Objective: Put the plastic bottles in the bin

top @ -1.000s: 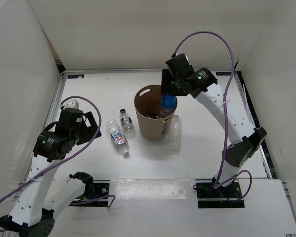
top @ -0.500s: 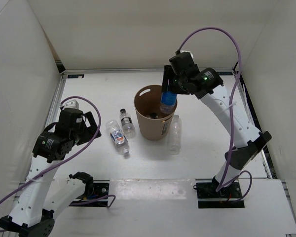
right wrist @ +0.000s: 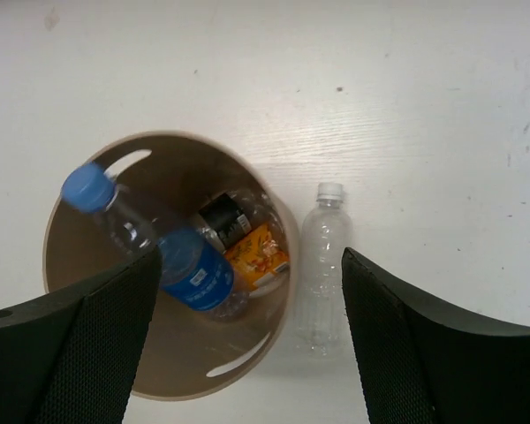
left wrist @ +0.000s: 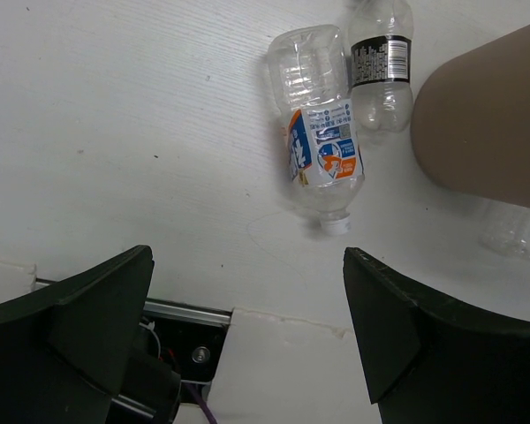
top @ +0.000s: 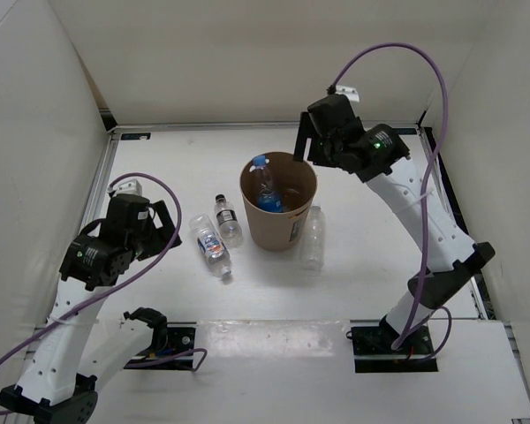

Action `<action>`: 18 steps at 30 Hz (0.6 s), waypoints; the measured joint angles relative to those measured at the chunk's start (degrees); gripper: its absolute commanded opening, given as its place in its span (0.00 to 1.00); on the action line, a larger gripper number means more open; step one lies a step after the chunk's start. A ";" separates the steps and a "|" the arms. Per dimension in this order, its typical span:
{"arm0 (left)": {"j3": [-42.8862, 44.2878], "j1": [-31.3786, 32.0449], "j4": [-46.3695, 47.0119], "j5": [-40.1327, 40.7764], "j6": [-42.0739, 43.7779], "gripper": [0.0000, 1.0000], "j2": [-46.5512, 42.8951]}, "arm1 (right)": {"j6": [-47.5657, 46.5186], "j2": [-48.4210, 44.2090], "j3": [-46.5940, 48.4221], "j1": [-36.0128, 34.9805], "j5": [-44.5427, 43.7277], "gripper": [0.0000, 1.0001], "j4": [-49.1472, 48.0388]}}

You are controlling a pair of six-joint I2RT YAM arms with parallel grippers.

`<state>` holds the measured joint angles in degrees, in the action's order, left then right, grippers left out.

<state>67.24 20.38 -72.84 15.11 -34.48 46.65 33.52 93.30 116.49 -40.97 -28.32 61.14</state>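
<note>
The tan bin (top: 279, 234) stands mid-table. A blue-capped, blue-labelled bottle (top: 263, 184) leans inside it, free of any gripper; it also shows in the right wrist view (right wrist: 172, 261). My right gripper (top: 311, 147) hangs open and empty above the bin's far right rim (right wrist: 177, 134). A plain bottle (top: 312, 237) lies on the table against the bin's right side (right wrist: 325, 265). A white-labelled bottle (top: 210, 244) and a black-labelled bottle (top: 229, 220) lie left of the bin. My left gripper (top: 163, 226) is open and empty, left of them.
The bin's bottom holds other bottles, one with an orange label (right wrist: 258, 252). White walls enclose the table on three sides. In the left wrist view the two bottles (left wrist: 322, 150) lie ahead of my fingers, with the bin's wall (left wrist: 486, 124) at the right.
My right gripper opened and let go of the blue-labelled bottle, which dropped into the bin. The right arm rose and drew back slightly. The left arm has not moved.
</note>
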 measured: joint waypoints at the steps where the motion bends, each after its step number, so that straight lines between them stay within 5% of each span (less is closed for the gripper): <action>1: -0.04 0.00 -0.02 0.02 0.00 1.00 0.00 | 0.33 -0.44 -0.02 0.33 -0.35 0.84 0.24; 6: 0.00 0.00 0.00 0.09 0.61 1.00 0.35 | 5.97 -7.48 -6.82 10.58 2.47 0.88 -1.88; 12: 5.49 0.00 -1.90 1.25 3.61 1.00 3.67 | 12.92 -17.29 -30.77 35.74 14.73 0.90 -7.93; 18: 13.68 -0.02 -3.37 2.32 5.29 1.00 6.14 | 11.28 -8.94 -34.21 39.39 23.21 0.90 -8.07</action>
<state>80.93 20.36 -76.20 17.43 -29.19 52.80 44.80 84.36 82.28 -1.58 -5.10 53.08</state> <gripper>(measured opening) 0.991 0.899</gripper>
